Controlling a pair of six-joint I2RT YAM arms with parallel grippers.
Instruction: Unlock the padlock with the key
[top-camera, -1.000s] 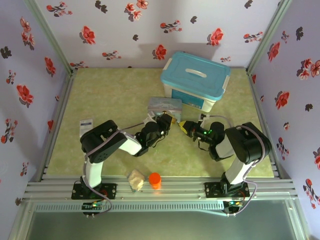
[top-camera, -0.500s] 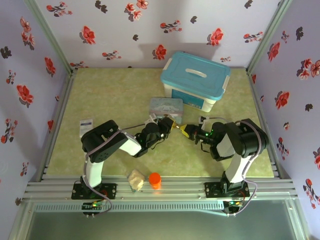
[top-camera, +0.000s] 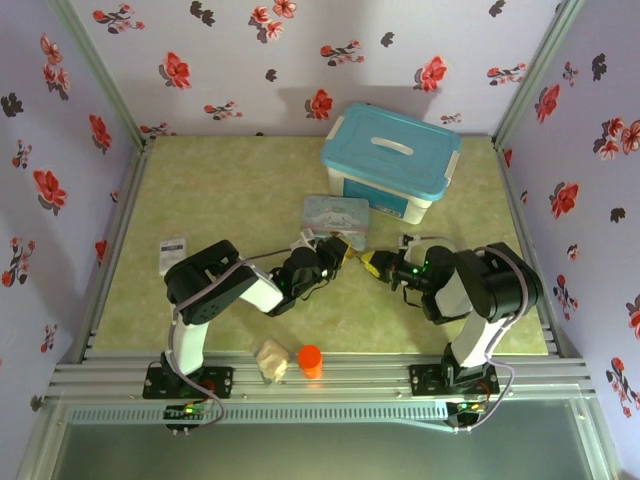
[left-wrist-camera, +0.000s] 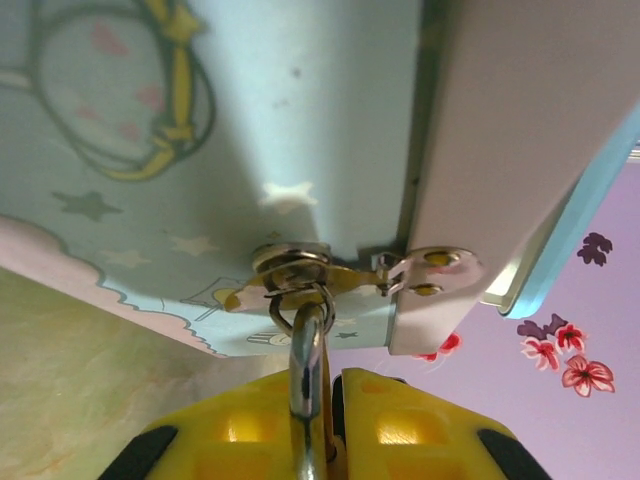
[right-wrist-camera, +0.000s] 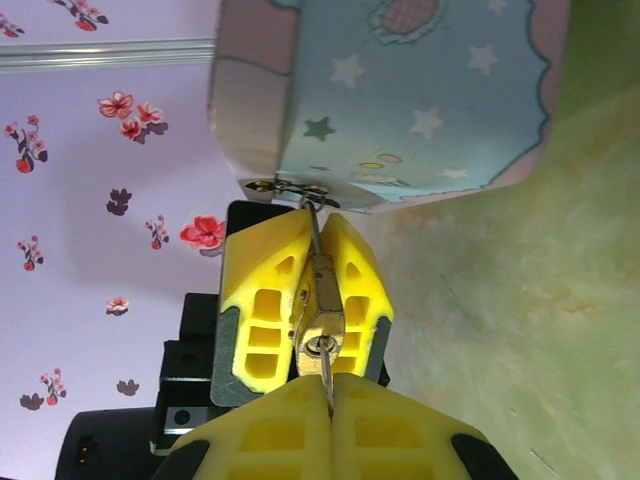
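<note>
R hand (right-wrist-camera: 328, 398), pinching key (right-wrist-camera: 326, 378), is edging in, now seating it in padlock (right-wrist-camera: 322, 300) that L hand (right-wrist-camera: 312, 235) is clamping; turn pending.

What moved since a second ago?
The pale blue tin slid slightly right. The right claw, shut on the key, shifted a little nearer the arms' bases. The left claw stayed shut on the padlock. The lidded box and orange cylinder stayed put.

A blue-lidded storage box (top-camera: 392, 152) stood at the back, a cartoon tin (top-camera: 333, 212) just before it, an orange cylinder (top-camera: 310, 360) by the front rail.
</note>
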